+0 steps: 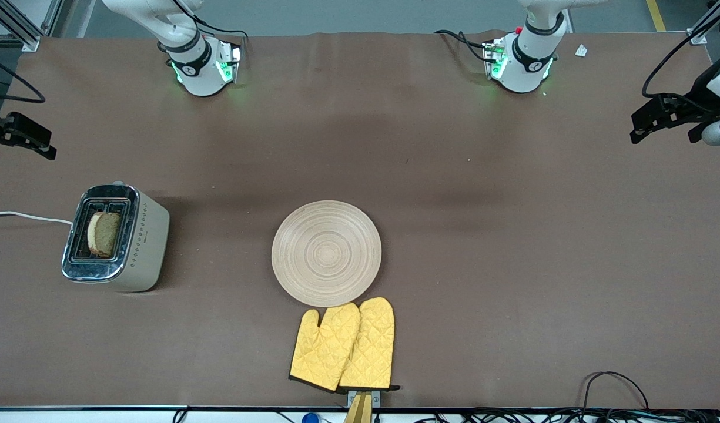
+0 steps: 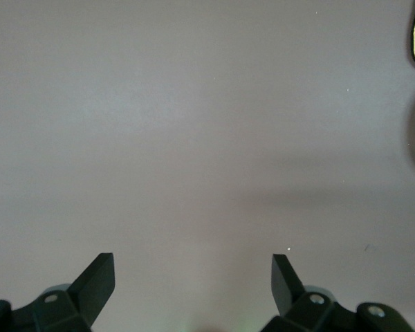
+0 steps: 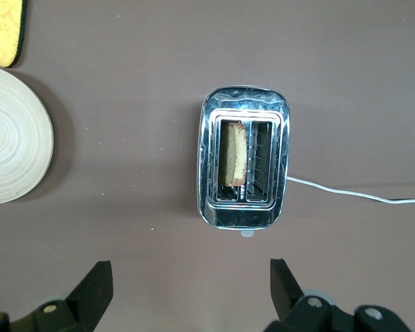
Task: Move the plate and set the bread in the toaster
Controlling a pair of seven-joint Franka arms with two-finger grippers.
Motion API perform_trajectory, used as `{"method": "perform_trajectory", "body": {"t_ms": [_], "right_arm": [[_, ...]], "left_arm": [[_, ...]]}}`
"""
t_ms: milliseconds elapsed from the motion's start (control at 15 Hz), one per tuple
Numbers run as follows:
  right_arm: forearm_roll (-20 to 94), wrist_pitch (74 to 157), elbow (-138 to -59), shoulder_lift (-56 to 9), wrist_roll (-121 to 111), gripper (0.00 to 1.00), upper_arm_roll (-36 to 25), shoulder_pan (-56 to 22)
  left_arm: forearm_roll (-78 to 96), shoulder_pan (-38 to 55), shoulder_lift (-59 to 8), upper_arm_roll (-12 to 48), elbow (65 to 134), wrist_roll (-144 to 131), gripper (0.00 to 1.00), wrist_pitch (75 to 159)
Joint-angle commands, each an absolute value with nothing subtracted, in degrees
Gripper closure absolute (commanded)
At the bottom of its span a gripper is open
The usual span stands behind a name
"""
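Brown cloth covers the whole counter [image 1: 512, 264], and nearly everything on it sits toward the right arm's end or the middle. The toaster [image 1: 116, 238] stands toward the right arm's end with its white cord [image 1: 24, 216] trailing off the edge, and the bread [image 1: 104, 234] already stands upright in one of its two slots, the other slot bare — so that half of the job looks done to me. The plate [image 1: 326, 253] lies flat and bare near the middle, well apart from the toaster, with a pair of yellow oven mitts [image 1: 343, 346] just beside its rim on the side nearer the front camera, their tips about touching it. I would guess the plate was set there to leave the toaster free to be reached from above. The right end effector [image 3: 191, 285] hangs over the counter close to the toaster, fingers spread wide and holding nothing; the left end effector [image 2: 194, 277] hangs over bare cloth at the left arm's end, likewise spread and empty, and seems to be waiting. There is plenty of open cloth between plate and toaster and all across the left arm's end — the only tight spots are the mitts against the plate and the cord running to the counter's edge.
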State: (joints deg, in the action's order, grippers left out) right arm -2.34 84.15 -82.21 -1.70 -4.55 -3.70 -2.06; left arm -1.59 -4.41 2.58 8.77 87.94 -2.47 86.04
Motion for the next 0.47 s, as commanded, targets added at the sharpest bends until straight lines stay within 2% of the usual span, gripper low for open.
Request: {"method": "perform_trajectory", "body": {"t_ms": [0,401], "right_arm": [[-1.2,85.4,-84.9,0.3,-4.2,0.0,-2.1,0.3],[-1.2,84.9,-85.0,0.2,-4.2,0.0,-0.8,1.9]], "left_arm": [[-2.7,-4.5,1.1,8.8,85.6,-1.8,0.0,85.9],[-2.8,-4.4,0.8,8.7,85.6,-1.8,0.0,85.9]]}}
